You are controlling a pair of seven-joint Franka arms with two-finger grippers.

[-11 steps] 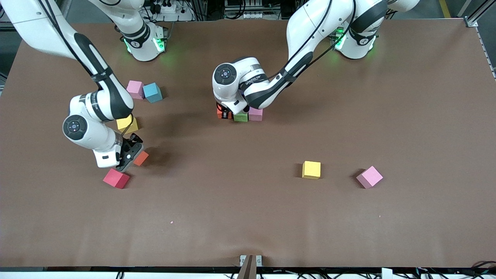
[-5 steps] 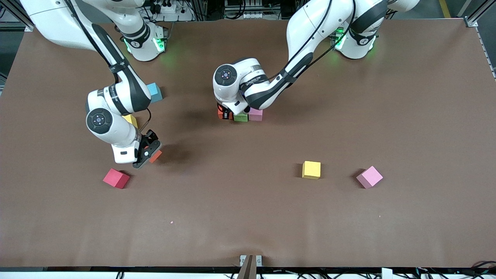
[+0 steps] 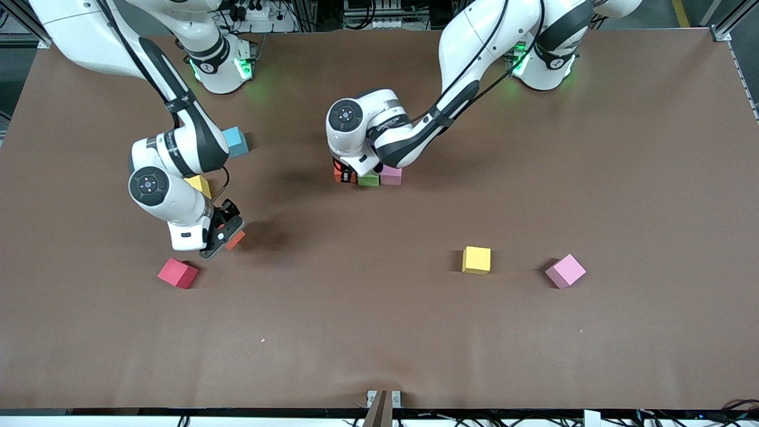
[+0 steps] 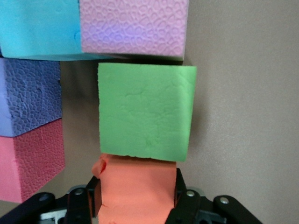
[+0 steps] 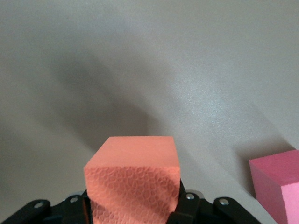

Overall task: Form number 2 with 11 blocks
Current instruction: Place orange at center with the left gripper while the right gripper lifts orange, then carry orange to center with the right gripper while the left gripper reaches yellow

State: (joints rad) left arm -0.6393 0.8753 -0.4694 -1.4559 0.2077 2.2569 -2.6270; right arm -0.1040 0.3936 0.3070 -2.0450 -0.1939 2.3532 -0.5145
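My left gripper [image 3: 345, 172] is shut on an orange block [image 3: 338, 174], which butts against a green block [image 3: 368, 179] beside a pink block [image 3: 391, 175]. In the left wrist view the gripper [image 4: 138, 198] holds the orange block [image 4: 138, 189] against the green block [image 4: 145, 112]. Pink [image 4: 134, 28], blue [image 4: 39, 28], purple [image 4: 28, 100] and red-pink [image 4: 28, 163] blocks adjoin it. My right gripper [image 3: 223, 235] is shut on another orange block [image 3: 236, 239], held over the table. The right wrist view shows that gripper [image 5: 133, 205] and block [image 5: 135, 184].
Loose blocks lie about: red [image 3: 178, 273] near my right gripper, also seen as a block [image 5: 278, 186] in the right wrist view, yellow [image 3: 200, 184] and blue [image 3: 236, 141] partly under the right arm. A yellow block [image 3: 477, 260] and a pink block [image 3: 565, 270] lie toward the left arm's end.
My right arm has carried its orange block away from the red block toward the table's middle, and now covers the pink block beside the blue one. The left arm has stayed put.
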